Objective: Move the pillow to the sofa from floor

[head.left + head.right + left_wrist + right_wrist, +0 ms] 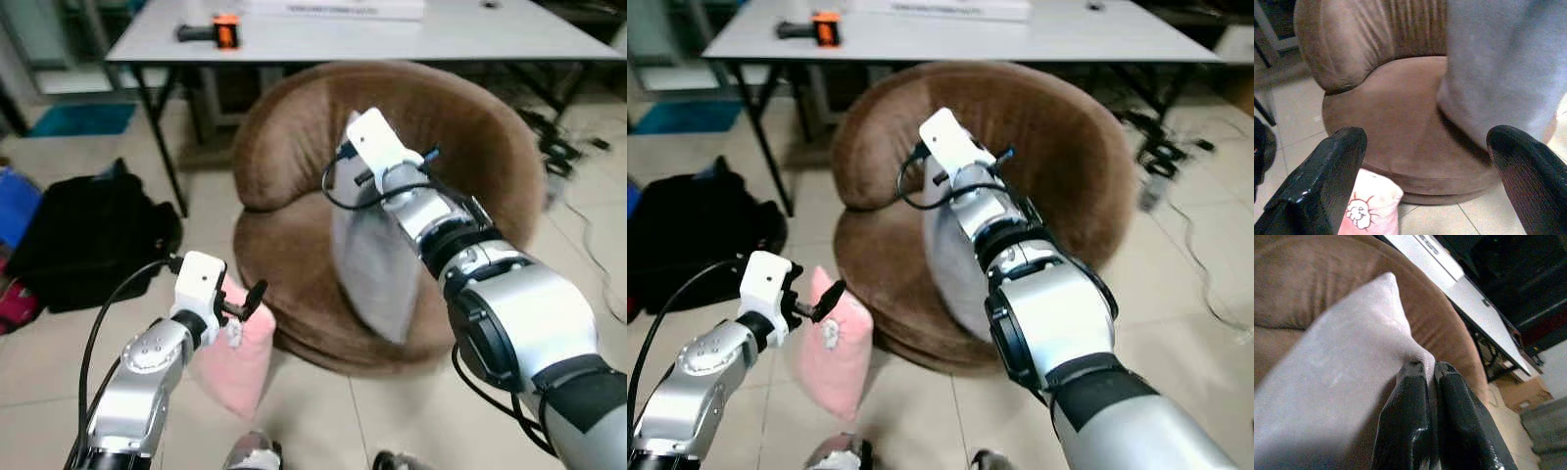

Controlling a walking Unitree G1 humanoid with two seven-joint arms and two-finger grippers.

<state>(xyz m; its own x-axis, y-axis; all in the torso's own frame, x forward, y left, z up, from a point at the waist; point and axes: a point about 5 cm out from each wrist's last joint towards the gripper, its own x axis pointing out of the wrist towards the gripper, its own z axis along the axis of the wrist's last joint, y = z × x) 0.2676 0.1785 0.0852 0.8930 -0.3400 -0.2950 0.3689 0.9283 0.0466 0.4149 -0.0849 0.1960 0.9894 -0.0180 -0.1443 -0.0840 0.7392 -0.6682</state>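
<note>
Now the right gripper (1426, 369) pinches a top corner of the grey pillow (372, 259), which hangs over the brown round sofa's (284, 147) seat (pink pillow (240, 352) on the floor beside the spread left gripper (1425, 161)); lower before releasing.

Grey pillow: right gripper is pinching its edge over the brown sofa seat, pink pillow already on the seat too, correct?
Not quite. The pink pillow is on the floor against the sofa base, as the left eye view shows. The right gripper does pinch the grey pillow over the seat.
</note>
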